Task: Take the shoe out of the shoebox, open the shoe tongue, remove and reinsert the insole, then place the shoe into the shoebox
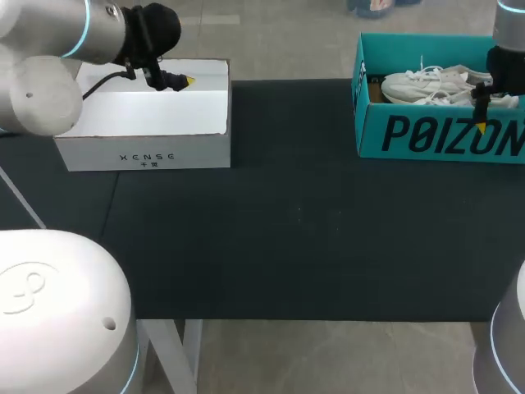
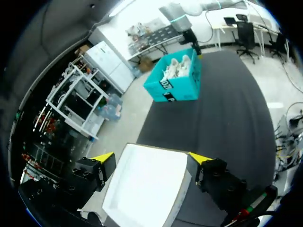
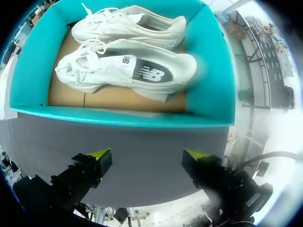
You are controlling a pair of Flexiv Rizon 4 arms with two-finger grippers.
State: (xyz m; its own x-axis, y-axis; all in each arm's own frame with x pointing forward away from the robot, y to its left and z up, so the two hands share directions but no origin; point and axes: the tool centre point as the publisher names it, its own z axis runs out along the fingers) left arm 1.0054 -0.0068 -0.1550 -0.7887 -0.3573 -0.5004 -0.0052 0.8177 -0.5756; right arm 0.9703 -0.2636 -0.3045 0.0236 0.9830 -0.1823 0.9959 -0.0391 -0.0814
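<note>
A teal shoebox stands at the table's far right with two white shoes lying on their sides inside. In the right wrist view the nearer shoe lies beside the other shoe on the box's brown floor. My right gripper hangs open above the box's near wall, with nothing between its fingers. My left gripper is open above a white box at the far left, also holding nothing. In the head view, the left gripper sits over that white box.
The black table top stretches between the two boxes. The white box is open and shows nothing inside. In the left wrist view the teal shoebox shows far ahead with my right arm over it.
</note>
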